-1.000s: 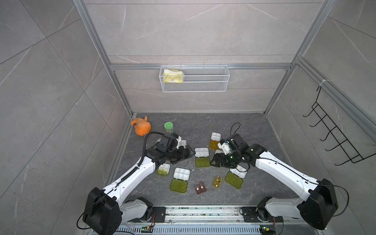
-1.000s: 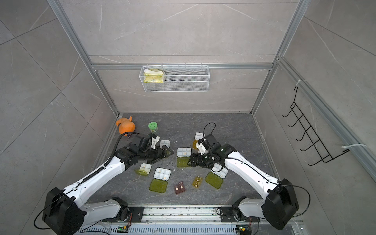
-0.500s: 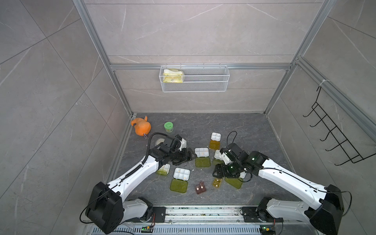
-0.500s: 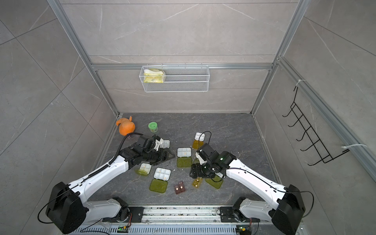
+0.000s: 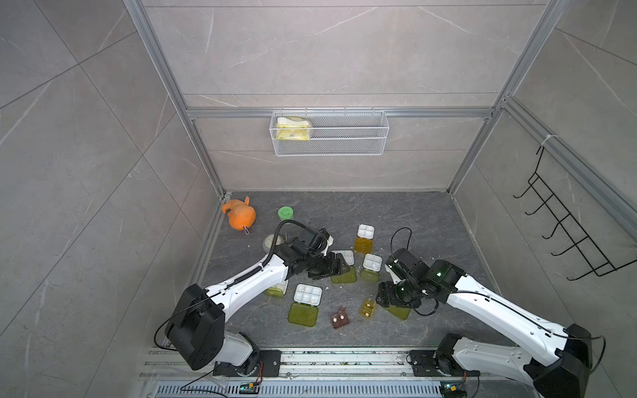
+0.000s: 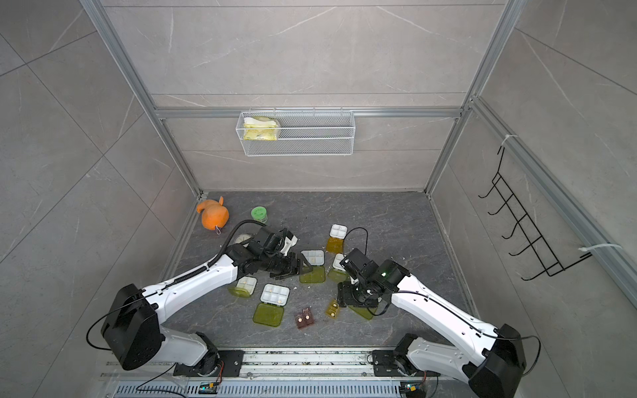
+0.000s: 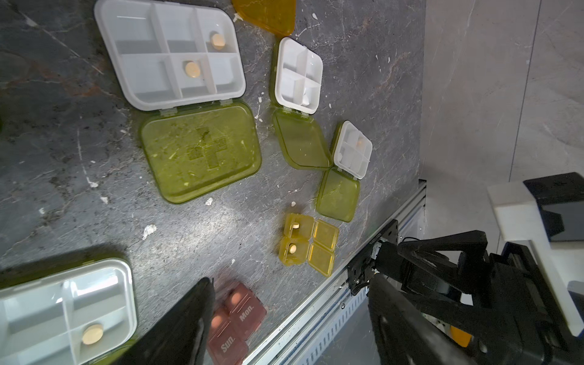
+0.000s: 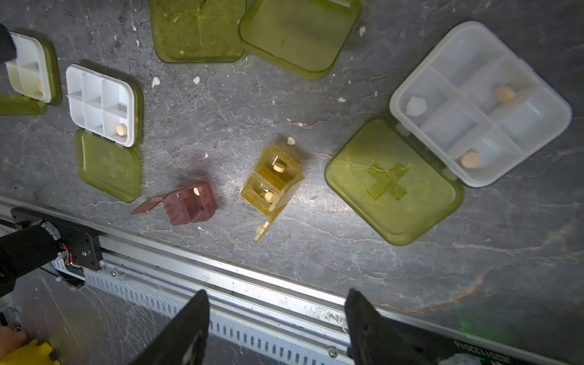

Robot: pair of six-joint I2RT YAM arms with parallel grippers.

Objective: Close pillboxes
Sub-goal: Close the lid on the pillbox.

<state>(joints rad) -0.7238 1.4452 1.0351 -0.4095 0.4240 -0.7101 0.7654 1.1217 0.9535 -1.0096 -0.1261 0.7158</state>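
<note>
Pillboxes point(image 5: 307, 294) lie open across the middle of the surface point(image 5: 413, 220): white divided trays, translucent yellow-green lids folded out, one orange lid point(image 5: 363, 245) farther back, tiny amber box point(image 5: 367, 307) and brown box point(image 5: 340, 318) nearest. Left gripper point(image 7: 289, 284) and right gripper point(image 8: 277, 292): jaws released, empty.

Dark marbled tabletop point(image 5: 413, 213) under scattered open pillboxes point(image 5: 307, 293), an orange toy point(image 5: 241, 215), a green-lidded jar point(image 5: 285, 213), a small round clock point(image 5: 272, 242).
</note>
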